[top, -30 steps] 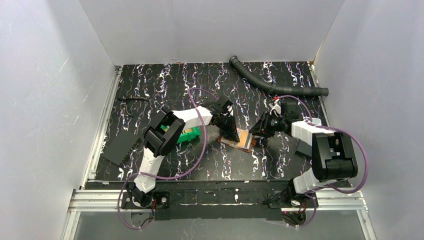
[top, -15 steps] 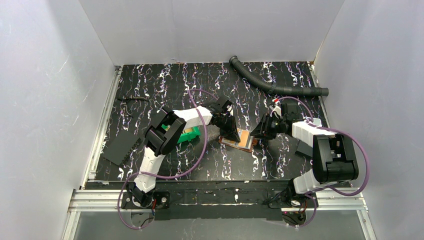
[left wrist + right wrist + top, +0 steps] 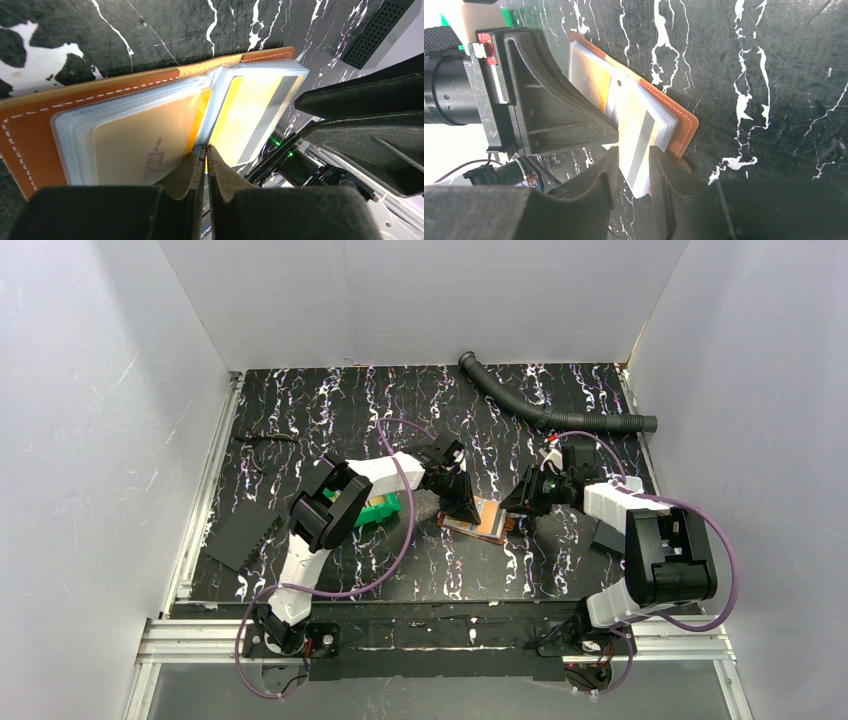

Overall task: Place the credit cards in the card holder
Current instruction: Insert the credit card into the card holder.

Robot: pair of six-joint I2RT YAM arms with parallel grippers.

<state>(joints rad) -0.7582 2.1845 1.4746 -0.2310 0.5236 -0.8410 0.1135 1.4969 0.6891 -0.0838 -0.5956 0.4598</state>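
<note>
The brown leather card holder (image 3: 490,521) lies open on the table, its clear sleeves fanned out (image 3: 100,95) (image 3: 681,125). The sleeves hold credit cards: a tan one (image 3: 140,135), a pale yellow one with a grey stripe (image 3: 250,110) (image 3: 644,135) and an orange one (image 3: 591,80). My left gripper (image 3: 463,502) (image 3: 205,150) points down at the fold, shut, with a thin yellow card edge between its pads. My right gripper (image 3: 520,503) (image 3: 634,160) is at the holder's right edge, partly shut, with the sleeves' corner between its fingers.
A green bin (image 3: 385,508) sits just left of the left gripper. A flat black sheet (image 3: 240,535) lies at the table's left edge. A black corrugated hose (image 3: 540,405) curves across the back right. White walls close in three sides.
The right gripper's fingers narrowed a little around the sleeves' edge, and its wrist shifted slightly. The left gripper and the card holder stayed put.
</note>
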